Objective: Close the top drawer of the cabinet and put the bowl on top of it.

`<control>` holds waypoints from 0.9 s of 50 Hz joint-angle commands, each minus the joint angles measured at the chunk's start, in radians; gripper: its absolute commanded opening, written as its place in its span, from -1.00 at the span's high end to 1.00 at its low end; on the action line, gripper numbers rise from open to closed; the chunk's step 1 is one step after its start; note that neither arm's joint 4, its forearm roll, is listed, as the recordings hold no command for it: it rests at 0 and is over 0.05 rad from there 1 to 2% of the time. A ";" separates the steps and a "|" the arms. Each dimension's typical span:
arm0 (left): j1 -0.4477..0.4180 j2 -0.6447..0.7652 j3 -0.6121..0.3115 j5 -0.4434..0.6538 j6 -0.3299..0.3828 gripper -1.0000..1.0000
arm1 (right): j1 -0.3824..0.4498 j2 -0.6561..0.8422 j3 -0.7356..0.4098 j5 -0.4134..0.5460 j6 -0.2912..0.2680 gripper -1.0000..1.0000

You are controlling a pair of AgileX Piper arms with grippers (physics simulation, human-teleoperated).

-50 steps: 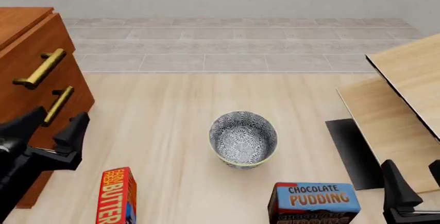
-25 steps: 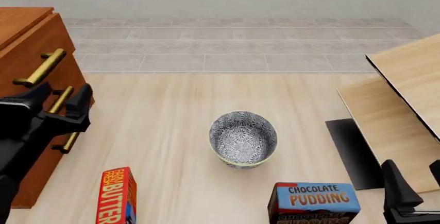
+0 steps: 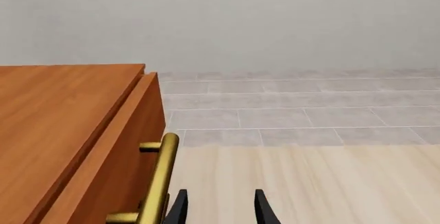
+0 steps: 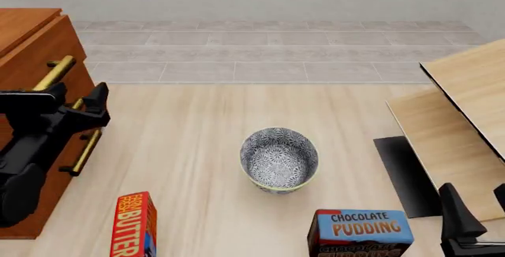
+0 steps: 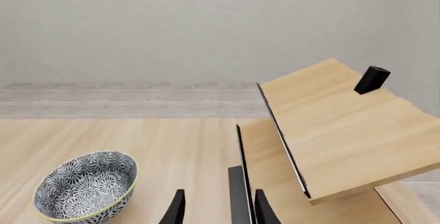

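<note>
1. Front view: the cabinet (image 4: 23, 38) stands at the table's left edge, its reddish-brown body reaching out of frame. The top drawer (image 4: 44, 53) juts forward of the cabinet body, so it is not fully shut.
2. The left gripper (image 4: 73, 102) sits right at the drawer fronts with its two black fingers spread apart and nothing between them. It overlaps the brass bar handle (image 4: 54, 72) of the top drawer, and a lower handle (image 4: 83, 150) shows below it.
3. Left wrist view: the same handle (image 3: 159, 183) runs just beside one fingertip (image 3: 179, 211); the fingers stand apart, and I cannot tell whether that fingertip touches the brass.
4. The bowl (image 4: 278, 159) rests upright near the middle of the table (image 4: 189, 127), well apart from the cabinet and from both grippers. Its patterned inside holds nothing.
5. A butter box (image 4: 136, 224) stands at the table's near edge toward the left, and a chocolate pudding box (image 4: 361, 232) stands at the near edge, just nearer than the bowl and to its right.
6. The right gripper (image 5: 217, 208) is low at the near right corner, fingers parted, holding nothing. Pale wooden furniture (image 4: 465, 109) with a dark knob (image 5: 372, 79) fills the right edge.
</note>
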 commanded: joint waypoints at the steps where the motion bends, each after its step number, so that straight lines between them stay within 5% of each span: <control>1: 0.061 0.114 -0.052 -0.042 0.004 -1.00 | -0.004 0.000 -0.001 0.001 0.002 -1.00; 29: 0.218 0.168 -0.048 -0.127 0.042 -1.00 | -0.011 -0.001 -0.003 0.001 0.006 -1.00; 45: 0.191 0.089 -0.025 -0.087 0.027 -1.00 | -0.006 -0.001 -0.001 0.000 -0.001 -1.00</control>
